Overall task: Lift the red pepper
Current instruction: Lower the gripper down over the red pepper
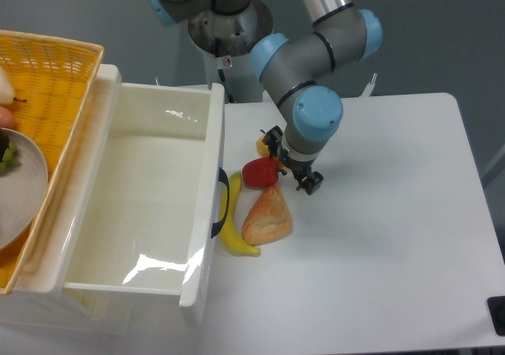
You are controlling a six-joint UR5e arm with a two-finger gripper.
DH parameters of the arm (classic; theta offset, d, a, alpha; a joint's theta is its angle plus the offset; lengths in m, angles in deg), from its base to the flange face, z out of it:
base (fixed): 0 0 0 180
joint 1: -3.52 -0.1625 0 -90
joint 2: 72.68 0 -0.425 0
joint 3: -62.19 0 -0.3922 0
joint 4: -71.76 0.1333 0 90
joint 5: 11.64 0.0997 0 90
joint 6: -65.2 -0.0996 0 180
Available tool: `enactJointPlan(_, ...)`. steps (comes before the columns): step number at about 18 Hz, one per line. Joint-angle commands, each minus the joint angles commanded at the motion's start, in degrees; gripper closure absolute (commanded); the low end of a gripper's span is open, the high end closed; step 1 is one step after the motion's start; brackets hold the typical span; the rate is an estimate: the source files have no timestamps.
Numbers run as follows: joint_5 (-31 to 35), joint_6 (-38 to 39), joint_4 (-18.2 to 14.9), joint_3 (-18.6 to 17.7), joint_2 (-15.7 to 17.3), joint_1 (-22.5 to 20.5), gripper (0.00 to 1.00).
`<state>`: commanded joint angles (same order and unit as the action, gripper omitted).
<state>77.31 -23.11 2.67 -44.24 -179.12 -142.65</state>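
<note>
The red pepper (258, 172) is small and glossy and lies on the white table (379, 252), just right of the white bin's dark handle. My gripper (290, 163) hangs directly above its right side, close over it. Two dark fingers (309, 183) stick out apart from each other, with nothing held between them. The gripper covers most of the yellow pepper (263, 143) behind the red one. Tan wedge-shaped bread (267, 217) lies touching the red pepper's front.
A banana (234, 230) lies along the side of the big white bin (150, 205), left of the bread. A yellow woven basket (43, 79) with a plate stands at the far left. The arm's base (229, 31) rises behind the table.
</note>
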Motion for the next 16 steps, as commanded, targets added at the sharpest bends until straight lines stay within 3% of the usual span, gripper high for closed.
enactJointPlan(7, -5.2, -8.3, -4.1, -0.1, -0.3, -2.5, 0.04)
enactJointPlan(16, -7.4, -9.2, -4.2, -1.4, -0.2, -2.0, 0.04)
